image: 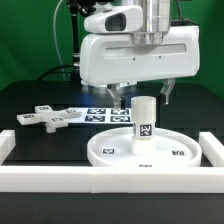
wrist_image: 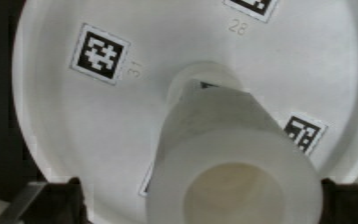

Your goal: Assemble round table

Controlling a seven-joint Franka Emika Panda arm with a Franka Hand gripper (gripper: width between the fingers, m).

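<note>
The large rimmed round disc [image: 108, 156] lies flat near the table's front. The short cylindrical post [image: 143, 122] stands upright on its middle, with a tag on its side. My gripper [image: 142, 98] hangs right above the post, jaws open, one fingertip on each side of the post's top with gaps between. In the wrist view the post [wrist_image: 247, 150] rises from the disc [wrist_image: 87, 120] toward the camera, between the dark fingertips [wrist_image: 55, 203] of the gripper [wrist_image: 206, 205]. The flat cross-shaped piece [image: 48, 119] lies on the table at the exterior view's left.
The marker board [image: 100, 112] lies flat behind the disc. The white border wall [image: 110, 184] runs along the front and up both sides. The arm's white body hangs low over the middle of the table.
</note>
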